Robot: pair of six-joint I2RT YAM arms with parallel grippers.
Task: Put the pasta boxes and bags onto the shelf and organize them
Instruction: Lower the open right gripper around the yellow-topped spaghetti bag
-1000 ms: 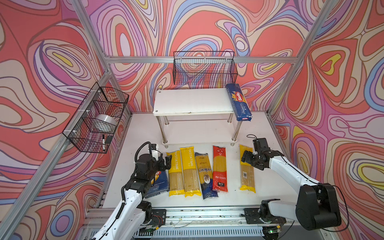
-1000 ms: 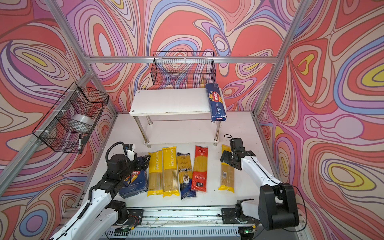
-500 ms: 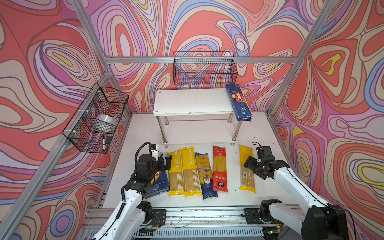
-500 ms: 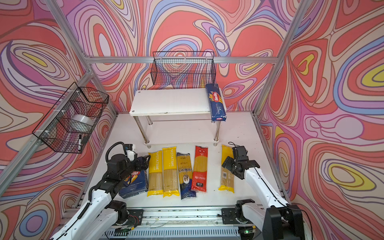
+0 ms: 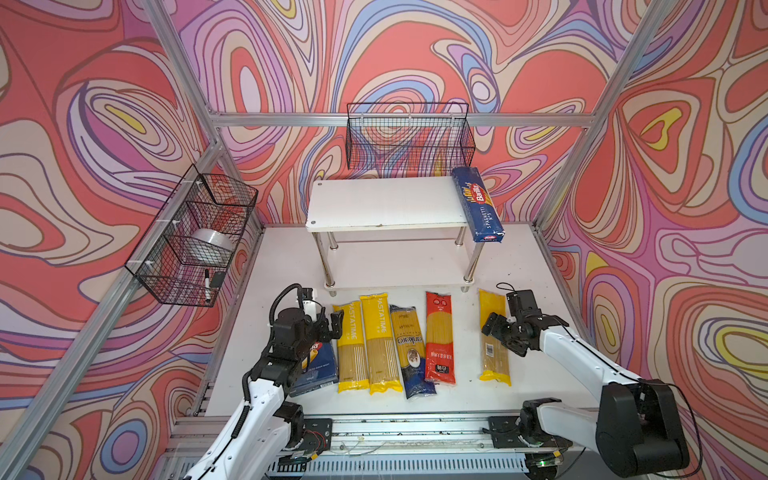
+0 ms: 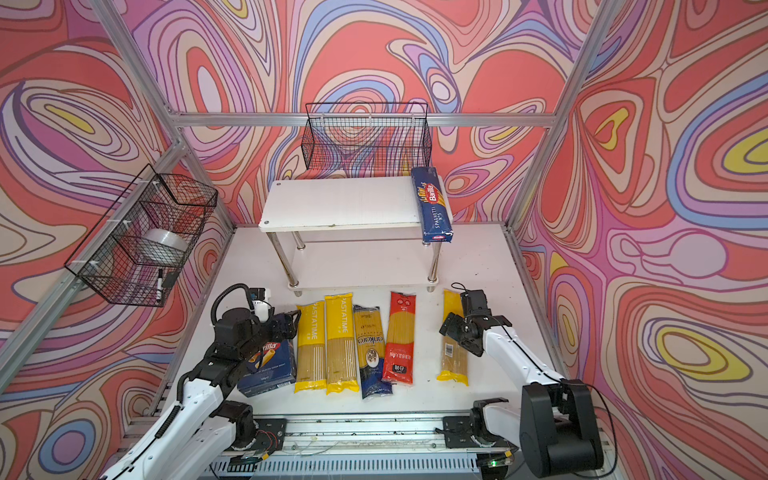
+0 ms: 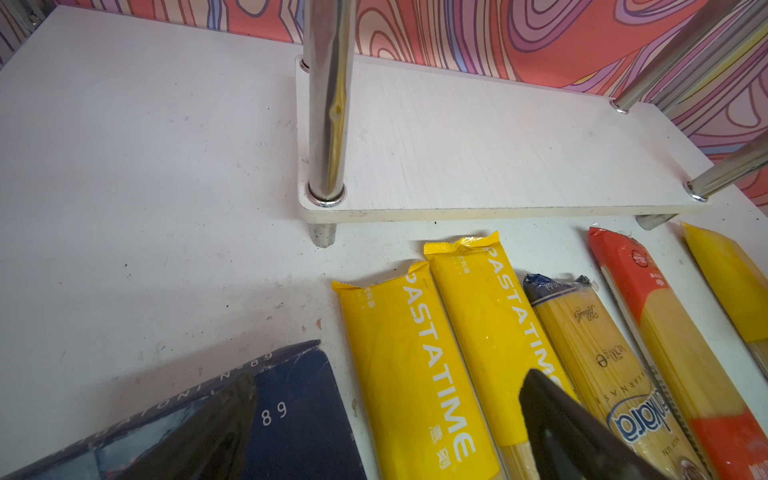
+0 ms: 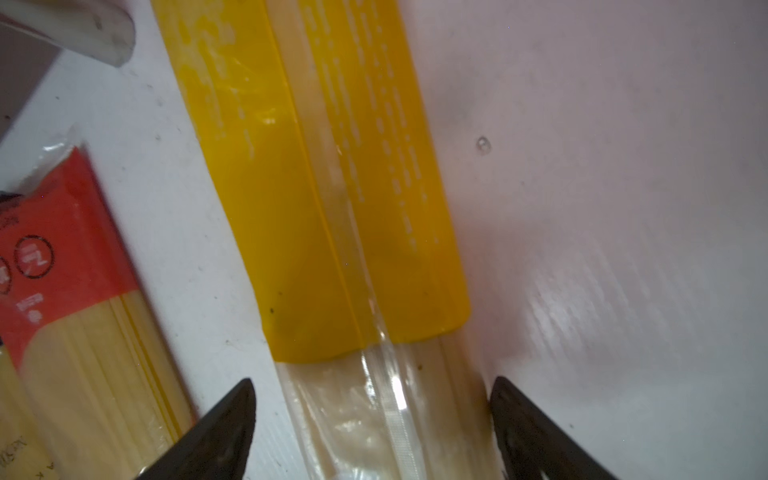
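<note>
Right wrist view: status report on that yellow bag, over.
Right gripper open, astride yellow-ended bag, not gripped. Left gripper open, empty. Spaghetti box on shelf; nothing blocking.

Shelf board (image 7: 478, 137): matt white laminate, faintly grained; shelf legs (image 7: 328, 104): mirror-polished chrome tube. PASTATIME packets (image 7: 399, 353): glossy yellow plastic film. Lone packet (image 8: 374, 415): clear, creased film at mid-length, shiny. Wide box (image 7: 307, 390): dark blue cardboard, slight sheen. Tabletop (image 7: 124, 187): matt white, scuffed and speckled. Wire basket (image 5: 409, 137): black-coated metal mesh.

Swirly red-pink walls (image 5: 104, 104), aluminium frame (image 5: 282, 119), white tabletop (image 5: 286, 266) (scuffed, evenly lit).
</note>
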